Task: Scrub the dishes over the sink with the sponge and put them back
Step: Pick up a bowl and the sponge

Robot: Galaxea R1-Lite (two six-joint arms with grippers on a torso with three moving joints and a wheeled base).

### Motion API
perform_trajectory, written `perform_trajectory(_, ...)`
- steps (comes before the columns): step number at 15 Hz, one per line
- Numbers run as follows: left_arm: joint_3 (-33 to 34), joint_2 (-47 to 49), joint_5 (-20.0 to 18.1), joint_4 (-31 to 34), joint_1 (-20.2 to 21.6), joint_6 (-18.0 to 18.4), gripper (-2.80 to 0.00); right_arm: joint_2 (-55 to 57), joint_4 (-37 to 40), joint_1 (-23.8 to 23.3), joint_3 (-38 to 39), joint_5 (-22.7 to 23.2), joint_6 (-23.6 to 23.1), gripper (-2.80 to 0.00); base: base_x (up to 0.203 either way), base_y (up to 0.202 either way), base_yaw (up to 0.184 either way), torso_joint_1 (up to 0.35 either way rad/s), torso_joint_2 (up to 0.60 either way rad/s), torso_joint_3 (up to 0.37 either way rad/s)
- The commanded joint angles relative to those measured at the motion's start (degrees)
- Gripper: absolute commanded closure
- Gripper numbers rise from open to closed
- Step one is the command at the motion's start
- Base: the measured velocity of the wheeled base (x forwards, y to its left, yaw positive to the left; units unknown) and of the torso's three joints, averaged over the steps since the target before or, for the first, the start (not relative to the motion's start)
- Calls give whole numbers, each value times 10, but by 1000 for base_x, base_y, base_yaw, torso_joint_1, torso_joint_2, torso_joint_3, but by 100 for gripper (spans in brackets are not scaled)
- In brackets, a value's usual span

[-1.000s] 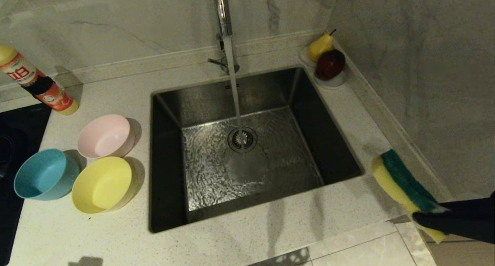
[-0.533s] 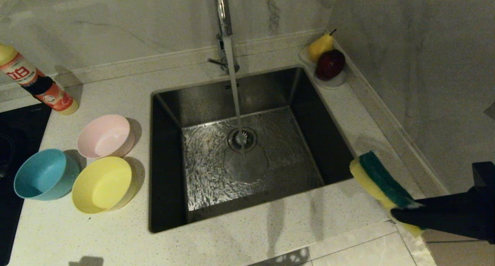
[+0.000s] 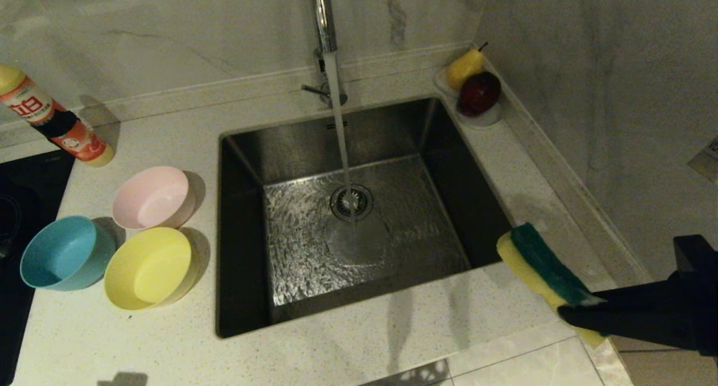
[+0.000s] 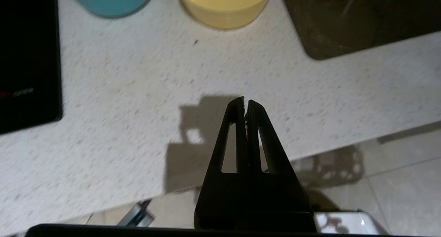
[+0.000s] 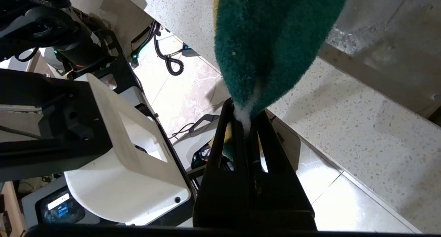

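Right hand [image 3: 566, 313]: squeezes one end of the sponge [image 3: 541, 265] and holds it up by the sink's [image 3: 359, 133] near right corner.
Left hand [image 4: 245, 104]: pinched shut, holds nothing, waits over the table [image 3: 392, 341].
Bowls: pink [image 3: 152, 198], yellow [image 3: 148, 268] and blue [image 3: 64, 253] sit on the table left of the sink.
Done: sponge picked up, water runs.
Left: scrub every bowl, put them back.
Change: sponge has moved closer to the sink.

pink bowl [image 3: 152, 197], yellow bowl [image 3: 148, 267], blue bowl [image 3: 64, 253] upright left of sink [image 3: 359, 150]

Pink bowl [image 3: 152, 197], yellow bowl [image 3: 149, 267], blue bowl [image 3: 66, 253], green-and-yellow sponge [image 3: 539, 265].
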Motion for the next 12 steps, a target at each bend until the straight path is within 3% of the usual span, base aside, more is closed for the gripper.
perform_trajectory(1, -79, 18, 8, 3, 0, 0, 0, -11, 3, 0, 6, 1, 0, 0, 0, 0, 0, 0, 0, 0)
perform_trajectory(3, -198, 77, 40, 20, 0, 2, 0, -8, 0, 0, 5, 1, 0, 0, 0, 0, 0, 0, 0, 0)
perform_trajectory(6, -332, 212, 169, 54, -3, 8, 0, 1, -2, -4, 3, 2, 8, 0, 0, 0, 0, 0, 0, 0)
perform_trajectory(10, -404, 365, 262, 70, -3, 2, 0, 15, -2, -6, -11, 0, 14, 0, 0, 0, 0, 0, 0, 0)
perform_trajectory(12, -447, 449, 298, 71, -1, -40, 0, 23, -2, -9, -13, 0, 14, 0, 0, 0, 0, 0, 0, 0)
